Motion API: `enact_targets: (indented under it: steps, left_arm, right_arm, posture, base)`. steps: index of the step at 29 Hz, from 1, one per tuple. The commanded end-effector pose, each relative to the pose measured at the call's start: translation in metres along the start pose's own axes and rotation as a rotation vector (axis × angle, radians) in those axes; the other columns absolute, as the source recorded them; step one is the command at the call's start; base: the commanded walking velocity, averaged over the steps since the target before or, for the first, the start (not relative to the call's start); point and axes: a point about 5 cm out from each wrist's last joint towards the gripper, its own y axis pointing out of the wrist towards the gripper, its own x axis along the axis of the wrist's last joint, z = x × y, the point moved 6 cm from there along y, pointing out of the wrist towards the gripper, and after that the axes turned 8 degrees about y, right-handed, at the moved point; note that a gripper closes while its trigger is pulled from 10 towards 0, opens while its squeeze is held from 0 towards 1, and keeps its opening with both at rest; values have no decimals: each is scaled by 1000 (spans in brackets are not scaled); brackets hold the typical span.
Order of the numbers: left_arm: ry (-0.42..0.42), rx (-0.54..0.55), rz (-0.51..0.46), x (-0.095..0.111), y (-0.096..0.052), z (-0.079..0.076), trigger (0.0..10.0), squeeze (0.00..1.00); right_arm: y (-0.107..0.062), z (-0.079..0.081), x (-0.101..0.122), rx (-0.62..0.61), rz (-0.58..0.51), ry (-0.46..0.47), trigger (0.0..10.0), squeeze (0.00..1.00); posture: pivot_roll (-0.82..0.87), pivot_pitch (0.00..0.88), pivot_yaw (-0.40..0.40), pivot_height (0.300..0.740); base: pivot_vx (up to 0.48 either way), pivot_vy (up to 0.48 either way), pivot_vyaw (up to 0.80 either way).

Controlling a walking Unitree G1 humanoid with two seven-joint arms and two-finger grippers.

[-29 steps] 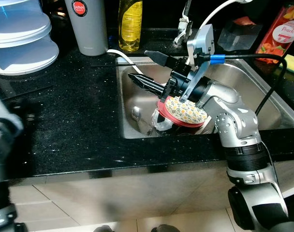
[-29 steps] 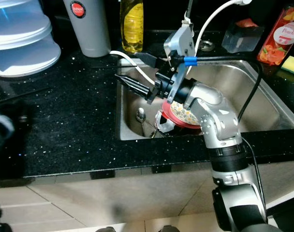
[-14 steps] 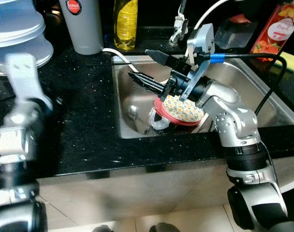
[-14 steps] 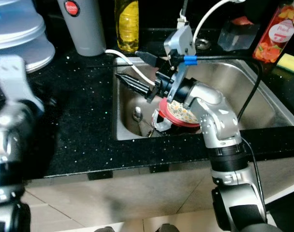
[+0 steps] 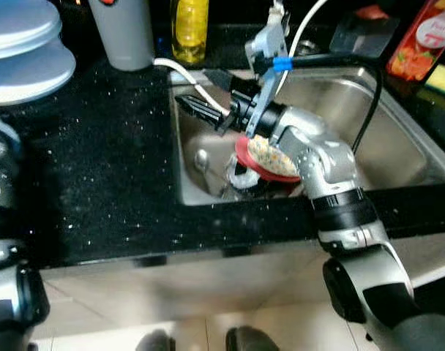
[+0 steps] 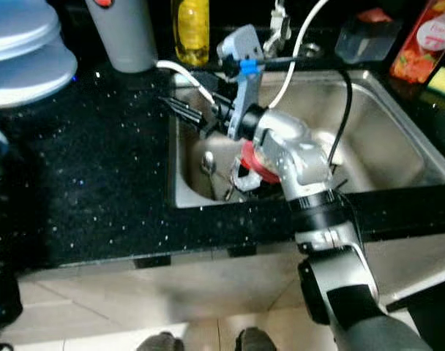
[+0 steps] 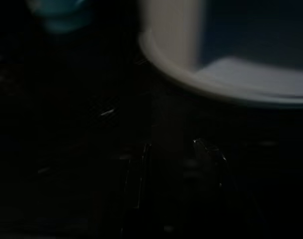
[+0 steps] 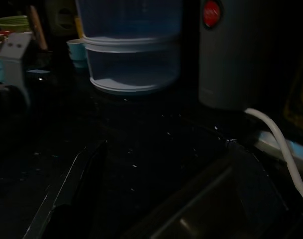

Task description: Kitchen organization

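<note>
The robot's right gripper hangs over the left end of the stainless-steel sink, its two long black fingers spread apart and holding nothing — one points out over the sink's left rim, the other sits nearer the back edge by a white hose. Below the silver forearm, inside the basin, lies a round red-rimmed plate with a yellow floral pattern, tilted against other dishes; a metal spoon rests on the basin floor just beside it. The plate is untouched, and the fingers stand above and to the left of it.

The step in hand looks like the left arm's work over the worktop, while the right gripper only hovers above the sink. The next move would call for the left arm to move in over the worktop, while the right gripper stays above the sink.

On the speckled black worktop stand a grey cylindrical tumbler, a yellow bottle of liquid and a stack of pale blue plastic containers. The left arm hangs low at the worktop's left edge; the left gripper's fingers are parted, as can be told even in the dark wrist view.
</note>
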Motion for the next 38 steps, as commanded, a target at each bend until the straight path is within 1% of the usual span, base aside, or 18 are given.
enact_targets:
  steps: [1,6,10,11,12,14,16,17,19,20,24,27,28,29,33,34,36,38]
  left_arm:
    - [3,50,10,-1,3,20,10000,0]
    - [12,37,56,-18,2,21,10000,0]
    - [-116,-80,220,-80,-22,-26,10000,0]
    - [-116,-80,220,-80,-22,-26,10000,0]
    - [-157,-127,268,-96,-32,-47,10000,0]
    - [-161,-134,274,-99,-34,-51,10000,0]
    - [-197,-226,335,-115,-49,-86,10000,0]
    - [-197,-226,335,-115,-49,-86,10000,0]
    - [-238,-385,427,-133,-77,-140,10000,0]
    - [-241,-433,446,-136,-87,-155,10000,0]
    - [-248,-603,462,-127,-120,-210,10000,0]
    - [-243,-631,457,-124,-125,-219,10000,0]
    - [-239,-749,450,-111,-144,-249,10000,0]
    - [-237,-795,446,-106,-152,-260,10000,0]
    - [-216,-935,422,-93,-175,-286,10000,0]
    - [-207,-1058,395,-80,-197,-304,10000,0]
    - [-208,-1090,384,-76,-202,-308,10000,0]
    - [-272,-1199,293,-49,-216,-317,10000,0]
  right_arm:
    - [3,3,4,7,-4,7,10000,0]
    - [1,4,2,11,-3,12,10000,0]
    - [-2,-1,-1,-7,-9,16,10000,0]
    - [-2,-1,-1,-7,-9,16,10000,0]
    - [-3,-3,0,-13,-12,14,10000,0]
    - [-3,-3,0,-14,-13,14,10000,0]
    - [-5,-5,1,-25,-16,11,10000,0]
    - [-5,-5,1,-25,-16,11,10000,0]
    - [-8,-9,3,-41,-24,4,10000,0]
    - [-9,-10,4,-45,-26,1,10000,0]
    - [-12,-13,7,-54,-34,-6,10000,0]
    - [-12,-13,7,-55,-35,-7,10000,0]
    - [-12,-13,7,-56,-37,-8,10000,0]
    - [-12,-13,8,-56,-38,-9,10000,0]
    - [-11,-13,8,-55,-40,-10,10000,0]
    - [-12,-15,8,-64,-39,-12,10000,0]
    - [-12,-17,8,-69,-39,-13,10000,0]
    - [-14,-21,8,-86,-41,-15,10000,0]
  posture:
    - [105,188,-43,740]
    - [111,192,-37,740]
    - [104,175,-23,740]
    - [104,175,-23,740]
    - [102,165,-20,740]
    - [102,165,-20,740]
    - [94,146,-11,740]
    - [94,146,-11,740]
    - [80,130,-4,740]
    - [80,130,-4,740]
    - [78,109,-1,740]
    - [78,108,-1,740]
    - [76,102,0,740]
    - [76,102,0,740]
    - [78,96,2,740]
    - [80,91,3,740]
    - [79,90,3,740]
    - [77,88,4,740]
  base:
    - [0,0,0]
    - [0,0,0]
    - [0,0,0]
    - [0,0,0]
    - [0,0,0]
    - [0,0,0]
    - [0,0,0]
    - [0,0,0]
    - [0,0,0]
    - [0,0,0]
    - [0,0,0]
    - [0,0,0]
    - [0,0,0]
    - [0,0,0]
    - [0,0,0]
    - [0,0,0]
    - [0,0,0]
    - [0,0,0]
